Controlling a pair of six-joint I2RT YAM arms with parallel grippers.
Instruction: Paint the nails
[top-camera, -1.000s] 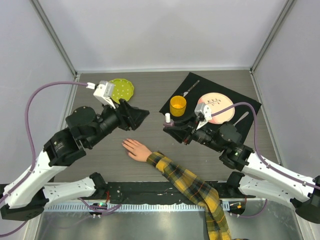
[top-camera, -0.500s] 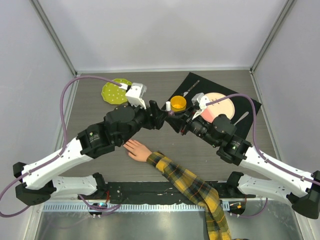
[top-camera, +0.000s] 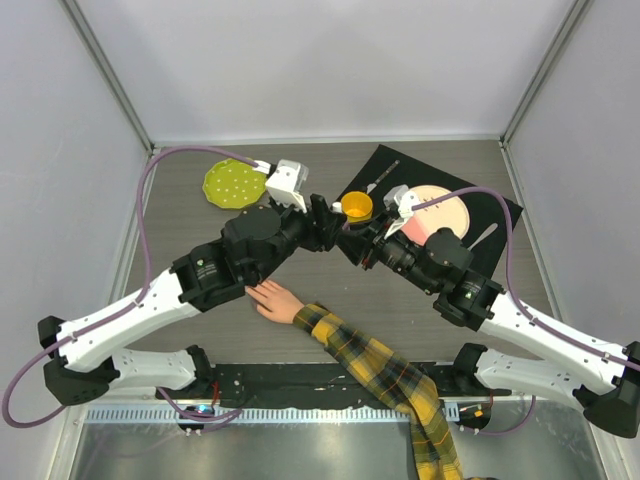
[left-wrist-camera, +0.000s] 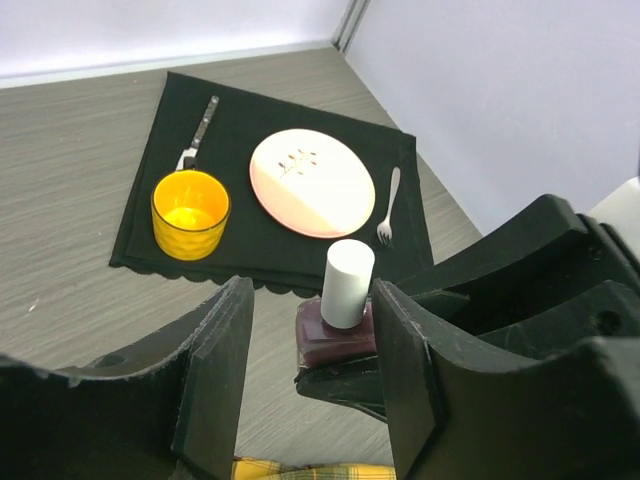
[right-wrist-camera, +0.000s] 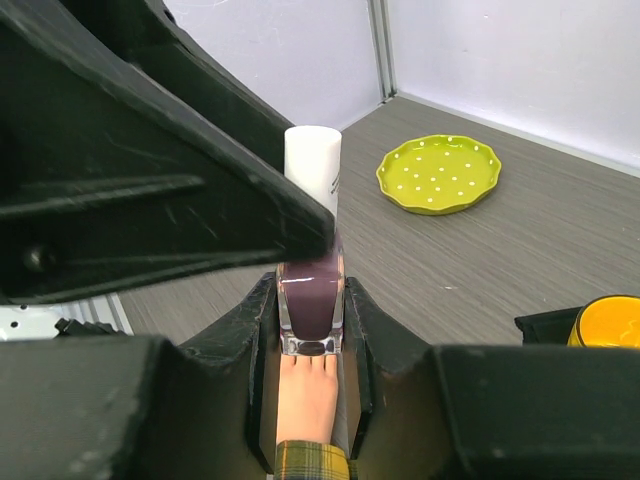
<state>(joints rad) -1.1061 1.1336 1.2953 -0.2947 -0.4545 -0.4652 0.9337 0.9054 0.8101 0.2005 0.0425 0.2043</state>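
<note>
My right gripper (right-wrist-camera: 311, 292) is shut on a dark purple nail polish bottle (right-wrist-camera: 311, 300) and holds it upright above the table. The bottle's white cap (left-wrist-camera: 348, 283) stands between the jaws of my left gripper (left-wrist-camera: 312, 305), which is open, with a clear gap on the cap's left side. In the top view both grippers, left (top-camera: 325, 222) and right (top-camera: 352, 238), meet over the middle of the table. The pale mannequin hand (top-camera: 270, 298) with a yellow plaid sleeve (top-camera: 380, 370) lies flat below them. Its nails are too small to make out; the bottle hides the fingertips in the right wrist view.
A yellow cup (left-wrist-camera: 190, 212), a pink plate (left-wrist-camera: 312, 182), a fork (left-wrist-camera: 386, 208) and another utensil (left-wrist-camera: 200, 128) lie on a black mat (top-camera: 488, 205) at the back right. A green dotted plate (top-camera: 233, 181) sits at the back left. Grey walls enclose the table.
The left arm has swung right from beside the green plate to the bottle, and its jaws have narrowed around the cap. The right gripper moved the bottle slightly toward the back.
</note>
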